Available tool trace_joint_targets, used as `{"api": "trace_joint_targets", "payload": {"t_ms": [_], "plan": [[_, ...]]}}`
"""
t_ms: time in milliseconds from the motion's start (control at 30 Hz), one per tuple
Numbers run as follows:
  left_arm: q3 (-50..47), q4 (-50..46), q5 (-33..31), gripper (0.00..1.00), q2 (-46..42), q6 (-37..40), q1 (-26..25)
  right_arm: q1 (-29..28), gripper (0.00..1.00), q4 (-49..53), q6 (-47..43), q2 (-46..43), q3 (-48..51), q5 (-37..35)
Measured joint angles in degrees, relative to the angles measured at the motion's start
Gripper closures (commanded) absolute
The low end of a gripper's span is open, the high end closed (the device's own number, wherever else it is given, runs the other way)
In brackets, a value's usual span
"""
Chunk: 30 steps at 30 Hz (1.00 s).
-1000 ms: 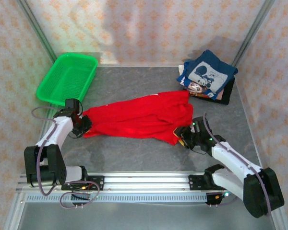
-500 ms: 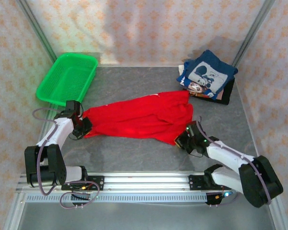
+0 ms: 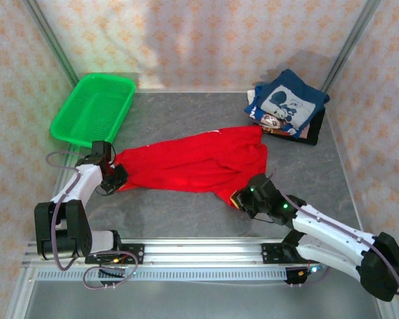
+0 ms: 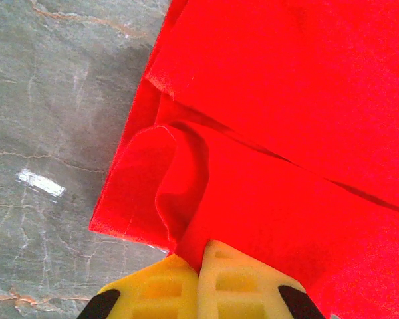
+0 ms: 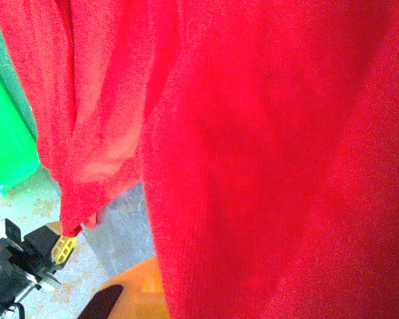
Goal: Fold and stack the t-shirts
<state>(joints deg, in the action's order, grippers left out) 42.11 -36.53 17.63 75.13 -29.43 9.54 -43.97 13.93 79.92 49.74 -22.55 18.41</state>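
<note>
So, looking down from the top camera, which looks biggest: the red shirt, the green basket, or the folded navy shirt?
Largest: the red shirt, spread out, clearly ahead.
Second: the basket.
Smallest: the navy shirt, folded. It looks only slightly smaller than the basket, so that pair is a close call.

- Right end effector (image 3: 238,199): fingertips at the red t-shirt's (image 3: 193,163) near corner.
- Left end effector (image 4: 198,269): at the red t-shirt's left end.
</note>
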Motion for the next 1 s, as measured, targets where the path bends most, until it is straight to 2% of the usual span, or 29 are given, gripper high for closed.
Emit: {"api": "trace_joint_targets", "payload": {"t_ms": [500, 567, 700, 800, 1000], "plan": [[-0.61, 0.24, 0.04, 1.00, 0.00, 0.00, 0.00, -9.01, 0.99, -1.16, 9.38, 12.28, -5.64, 0.02], [-0.61, 0.24, 0.04, 1.00, 0.02, 0.02, 0.00, -9.55, 0.76, -1.09, 10.14, 12.13, -5.75, 0.02], [-0.61, 0.31, 0.11, 1.00, 0.35, 0.02, 0.00, -9.68, 0.51, 1.55, 10.64, 8.59, -5.77, -1.09], [-0.61, 0.42, 0.17, 1.00, 0.66, 0.02, 0.00, -9.68, 0.47, 6.36, 10.38, 2.05, -6.58, -3.45], [-0.61, 0.42, 0.22, 1.00, 0.79, 0.52, 0.02, -9.46, 0.49, 21.22, 9.70, -13.03, -9.60, -9.68]]}}
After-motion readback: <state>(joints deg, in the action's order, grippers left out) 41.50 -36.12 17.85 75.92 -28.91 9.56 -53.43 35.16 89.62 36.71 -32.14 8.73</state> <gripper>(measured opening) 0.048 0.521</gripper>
